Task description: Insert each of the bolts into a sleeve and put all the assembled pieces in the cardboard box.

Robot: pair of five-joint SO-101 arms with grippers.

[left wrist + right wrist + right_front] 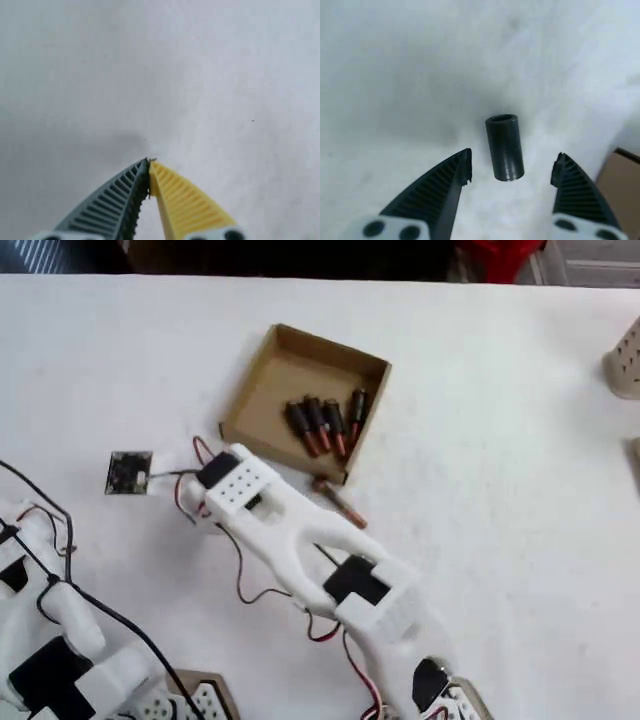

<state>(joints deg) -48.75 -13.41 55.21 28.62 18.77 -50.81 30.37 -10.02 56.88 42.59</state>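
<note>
A black sleeve (504, 147) lies on the white table between the fingers of my open right gripper (513, 161), touching neither. The right arm's wrist (238, 483) hangs over the table just beside the near left corner of the cardboard box (258, 380). Inside the box lie several assembled pieces (325, 423), dark sleeves with reddish bolts. One loose reddish bolt (338, 502) rests on the table outside the box's near wall. My left gripper (149, 169) is shut on nothing, its grey and yellow fingers meeting over bare table; the left arm (50, 660) sits at the near left.
A small dark circuit board (129, 472) lies left of the box, with wires trailing near it. A beige perforated object (625, 360) stands at the far right edge. The box's brown corner (622, 175) shows close beside the right gripper.
</note>
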